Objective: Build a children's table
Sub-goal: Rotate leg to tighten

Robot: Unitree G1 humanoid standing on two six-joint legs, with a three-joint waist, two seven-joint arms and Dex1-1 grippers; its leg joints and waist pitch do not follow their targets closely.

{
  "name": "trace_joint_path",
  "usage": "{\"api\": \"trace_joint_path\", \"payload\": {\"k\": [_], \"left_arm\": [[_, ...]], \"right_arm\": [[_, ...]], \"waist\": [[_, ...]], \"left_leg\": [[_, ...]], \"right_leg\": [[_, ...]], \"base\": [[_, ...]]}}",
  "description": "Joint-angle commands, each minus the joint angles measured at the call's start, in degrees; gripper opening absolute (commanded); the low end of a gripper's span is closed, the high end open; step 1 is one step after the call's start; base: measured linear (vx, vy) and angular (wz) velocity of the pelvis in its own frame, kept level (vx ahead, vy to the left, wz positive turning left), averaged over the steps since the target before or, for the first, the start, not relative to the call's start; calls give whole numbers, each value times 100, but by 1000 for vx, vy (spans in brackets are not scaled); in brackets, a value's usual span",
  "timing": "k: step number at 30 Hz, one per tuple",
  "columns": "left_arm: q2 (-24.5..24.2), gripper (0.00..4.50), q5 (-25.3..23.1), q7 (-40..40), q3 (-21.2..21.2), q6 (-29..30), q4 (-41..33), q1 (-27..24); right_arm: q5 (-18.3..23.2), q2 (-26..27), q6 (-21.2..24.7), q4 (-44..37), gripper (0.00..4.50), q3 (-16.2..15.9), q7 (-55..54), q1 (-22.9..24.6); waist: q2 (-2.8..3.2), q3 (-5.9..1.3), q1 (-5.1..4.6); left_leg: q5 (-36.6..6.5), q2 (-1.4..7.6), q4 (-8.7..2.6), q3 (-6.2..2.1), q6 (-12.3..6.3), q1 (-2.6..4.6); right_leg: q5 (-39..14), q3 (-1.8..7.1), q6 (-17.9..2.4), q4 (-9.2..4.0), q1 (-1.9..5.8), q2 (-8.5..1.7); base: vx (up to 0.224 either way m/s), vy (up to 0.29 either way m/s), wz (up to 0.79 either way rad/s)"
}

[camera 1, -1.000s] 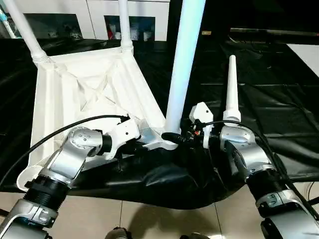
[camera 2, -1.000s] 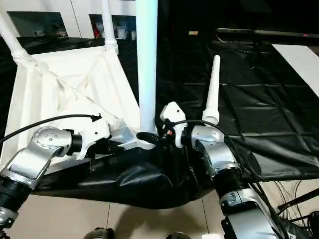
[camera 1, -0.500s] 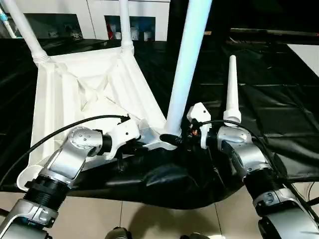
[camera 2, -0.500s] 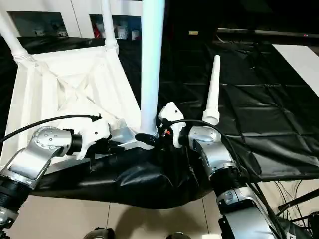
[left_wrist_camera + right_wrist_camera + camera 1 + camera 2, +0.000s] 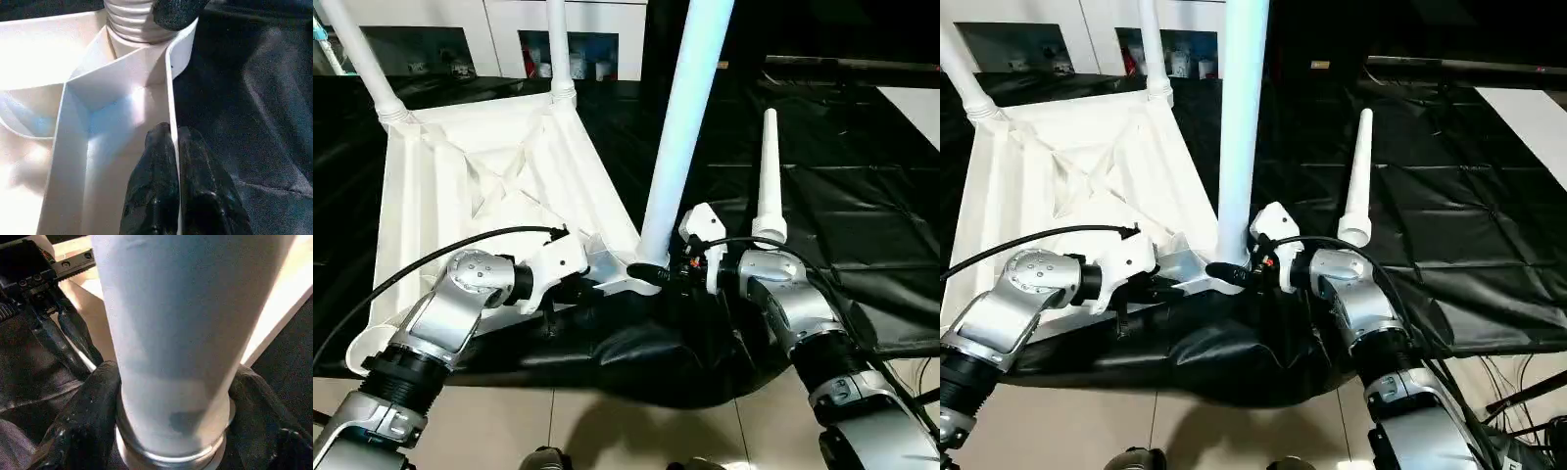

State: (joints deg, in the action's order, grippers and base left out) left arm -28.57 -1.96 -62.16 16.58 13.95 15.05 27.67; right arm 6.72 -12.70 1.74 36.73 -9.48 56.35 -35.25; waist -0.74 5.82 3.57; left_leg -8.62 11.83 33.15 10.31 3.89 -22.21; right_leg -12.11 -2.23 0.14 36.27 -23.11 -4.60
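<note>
On black-sheeted table [image 5: 862, 196]: upturned tabletop [image 5: 480, 186], two far legs [image 5: 558, 49] seated. Third leg [image 5: 680, 127] at near corner socket, clasped by right gripper [image 5: 658, 274]. Left gripper [image 5: 173, 161] pinching rim. Fourth leg [image 5: 769, 176] loose.

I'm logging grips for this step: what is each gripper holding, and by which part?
Left gripper pinches the table top by its thin rim wall. Right gripper clasps the near leg just above its ribbed base.
</note>
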Motion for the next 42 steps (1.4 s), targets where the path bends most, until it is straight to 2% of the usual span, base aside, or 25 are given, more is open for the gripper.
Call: {"api": "trace_joint_path", "payload": {"k": [1, 6, 9, 13, 14, 15, 18, 20, 23, 24, 25, 26, 27, 30, 35, 36, 38, 40, 41, 42], "left_arm": [[94, 0, 148, -94, 51, -191, -11, 3], [109, 0, 154, -71, 39, -172, -9, 2], [257, 0, 144, 153, -16, -29, 100, 43], [708, 0, -160, 1044, -60, 402, 674, 346], [731, 0, -175, 1087, -61, 419, 703, 363], [834, 0, -231, 1270, -66, 484, 828, 434], [1220, 0, -338, 1924, -160, 902, 1155, 671], [1533, 0, -413, 2402, -213, 1231, 1414, 858], [1913, 0, -533, 2798, -186, 1488, 1626, 1023], [2033, 0, -561, 2889, -183, 1511, 1717, 1078], [2096, 0, -572, 2934, -184, 1515, 1773, 1108], [2138, 0, -588, 2965, -181, 1513, 1816, 1133], [2177, 0, -601, 2976, -174, 1504, 1824, 1136], [2205, 0, -602, 3019, -162, 1538, 1839, 1153], [2148, 0, -613, 3035, -171, 1552, 1828, 1147], [2141, 0, -622, 3040, -178, 1543, 1837, 1148], [2121, 0, -628, 3030, -188, 1528, 1849, 1149], [2087, 0, -630, 3003, -197, 1510, 1851, 1149], [2071, 0, -629, 2978, -193, 1505, 1836, 1144], [2039, 0, -620, 2934, -192, 1489, 1809, 1135]], "right_arm": [[18, -29, 33, 83, 272, 65, -39, -32], [1, 14, 83, 127, 272, 106, -197, 22], [-31, 181, 168, 325, 272, 258, -777, 42], [-184, 637, 376, 583, 272, 489, -2200, 132], [-191, 660, 387, 588, 272, 498, -2267, 137], [-212, 766, 450, 614, 272, 548, -2572, 155], [-308, 1091, 743, 750, 272, 657, -3520, 156], [-428, 1352, 931, 969, 272, 740, -4373, 94], [-318, 1749, 996, 1330, 272, 934, -5113, -78], [-292, 1868, 1026, 1437, 272, 980, -5279, -148], [-286, 1929, 1049, 1488, 272, 999, -5366, -185], [-290, 1965, 1073, 1527, 272, 1013, -5438, -220], [-308, 1992, 1061, 1581, 272, 1022, -5501, -275], [-381, 2027, 1046, 1657, 272, 1031, -5634, -348], [-235, 2128, 933, 1735, 272, 1204, -5574, -440], [-213, 2134, 920, 1740, 328, 1224, -5567, -450], [-200, 2128, 902, 1728, 342, 1224, -5521, -461], [-193, 2102, 874, 1675, 347, 1216, -5412, -471], [-196, 2079, 857, 1637, 376, 1214, -5376, -468], [-234, 2025, 803, 1548, 384, 1185, -5263, -463]], "waist": [[6, -492, 4], [11, -483, 1], [11, -458, -11], [14, -416, -41], [14, -416, -41], [14, -406, -42], [14, -395, -42], [36, -392, -47], [33, -396, -68], [70, -393, -58], [47, -397, -62], [47, -400, -58], [23, -400, -57], [39, -396, -63], [23, -383, -89], [34, -385, -93], [38, -394, -95], [27, -407, -118], [21, -398, -126], [21, -387, -133]], "left_leg": [[-652, 86, -284, 13, -434, 100], [-680, 86, -290, 12, -416, 102], [-818, 84, -307, 14, -358, 108], [-1115, 83, -353, 6, -77, 132], [-1115, 83, -353, 6, -77, 132], [-1295, 74, -365, 1, 12, 150], [-1448, 72, -384, -5, 76, 165], [-1565, 69, -407, -20, 163, 175], [-1809, 46, -414, -32, 184, 172], [-1864, 51, -422, -42, 194, 179], [-2048, 46, -424, -41, 192, 202], [-2074, 45, -428, -46, 186, 194], [-2055, 44, -438, -48, 162, 173], [-2155, 47, -464, -62, 166, 172], [-2363, 51, -495, -84, 194, 166], [-2380, 54, -503, -86, 200, 170], [-2355, 58, -513, -85, 198, 176], [-2229, 61, -537, -93, 180, 125], [-2218, 60, -544, -89, 173, 118], [-2300, 56, -534, -77, 158, 142]], "right_leg": [[298, 191, -1689, -311, 307, -242], [245, 191, -1678, -318, 302, -241], [26, 195, -1656, -347, 285, -246], [-743, 210, -1453, -434, 256, -263], [-743, 210, -1453, -434, 256, -263], [-1092, 216, -1329, -472, 238, -266], [-1358, 218, -1208, -516, 205, -260], [-1576, 212, -1117, -540, 187, -262], [-1876, 211, -929, -586, 158, -261], [-1889, 207, -902, -589, 151, -262], [-1954, 205, -827, -620, 127, -250], [-1957, 203, -803, -620, 135, -251], [-1960, 199, -749, -630, 143, -255], [-2077, 189, -669, -650, 126, -251], [-2294, 181, -570, -678, 106, -260], [-2283, 178, -562, -685, 103, -262], [-2203, 172, -569, -689, 109, -259], [-1903, 170, -611, -670, 142, -256], [-1879, 168, -621, -670, 143, -253], [-1978, 173, -633, -692, 114, -257]], "base": [[0, 0, 0], [0, 0, 0], [0, 0, 0], [0, 0, 0], [0, 0, 0], [0, 0, 0], [0, 0, 0], [0, 0, 0], [0, 0, 0], [0, 0, 0], [0, 0, 0], [0, 0, 0], [0, 0, 0], [0, 0, 0], [0, 0, 0], [0, 0, 0], [0, 0, 0], [0, 0, 0], [0, 0, 0], [0, 0, 0]]}}
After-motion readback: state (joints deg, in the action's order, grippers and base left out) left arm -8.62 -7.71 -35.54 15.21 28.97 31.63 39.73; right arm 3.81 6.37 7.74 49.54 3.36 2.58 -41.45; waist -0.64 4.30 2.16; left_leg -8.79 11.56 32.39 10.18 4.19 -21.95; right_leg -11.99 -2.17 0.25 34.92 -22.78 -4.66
